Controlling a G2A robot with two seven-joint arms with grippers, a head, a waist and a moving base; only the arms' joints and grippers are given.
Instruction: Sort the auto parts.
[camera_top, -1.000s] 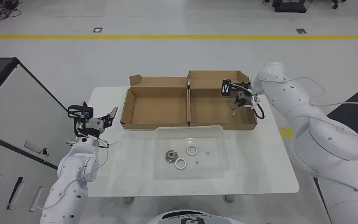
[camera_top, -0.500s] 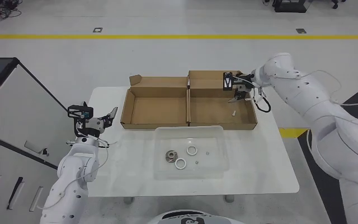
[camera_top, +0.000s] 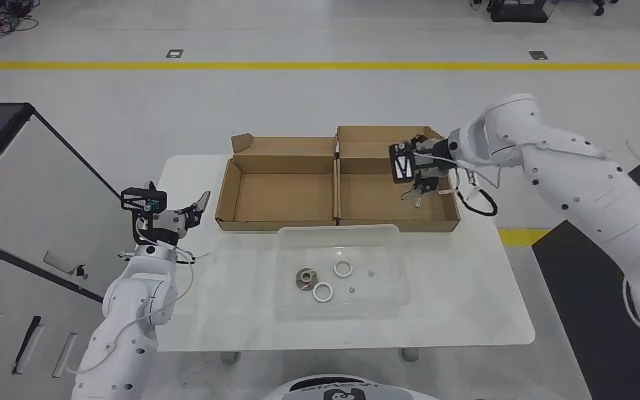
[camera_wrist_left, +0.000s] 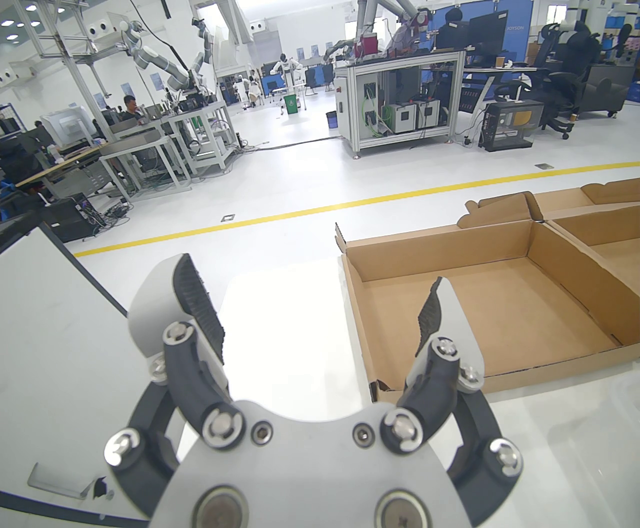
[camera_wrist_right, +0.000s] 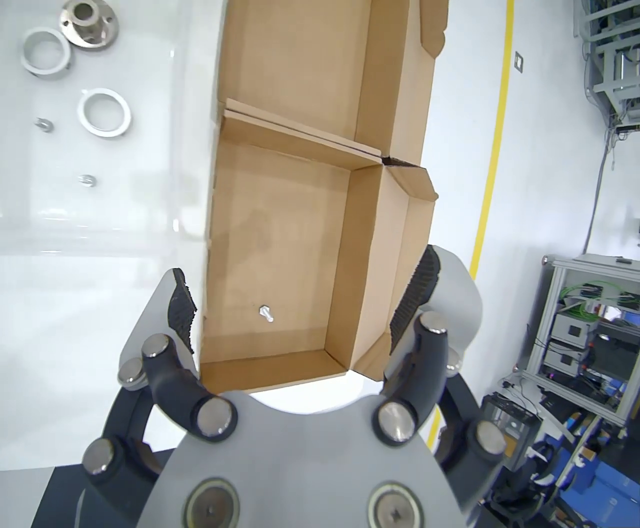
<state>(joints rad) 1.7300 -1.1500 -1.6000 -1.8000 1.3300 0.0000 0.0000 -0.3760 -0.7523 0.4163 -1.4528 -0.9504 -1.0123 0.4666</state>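
Right gripper (camera_wrist_right: 302, 290) pads (camera_wrist_right: 181, 310): black, rough-textured. Just ahead: matt brown cardboard box (camera_wrist_right: 280, 225) w/ shiny metal bolt (camera_wrist_right: 265, 313). Beyond: clear glossy plastic bin (camera_wrist_right: 150, 210), polished metal flange (camera_wrist_right: 86, 22), smooth white plastic rings (camera_wrist_right: 104, 111).

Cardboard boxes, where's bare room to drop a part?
The left box floor is wholly bare. The right box is bare except for a small bolt near one end wall. The clear bin holds parts around its middle.
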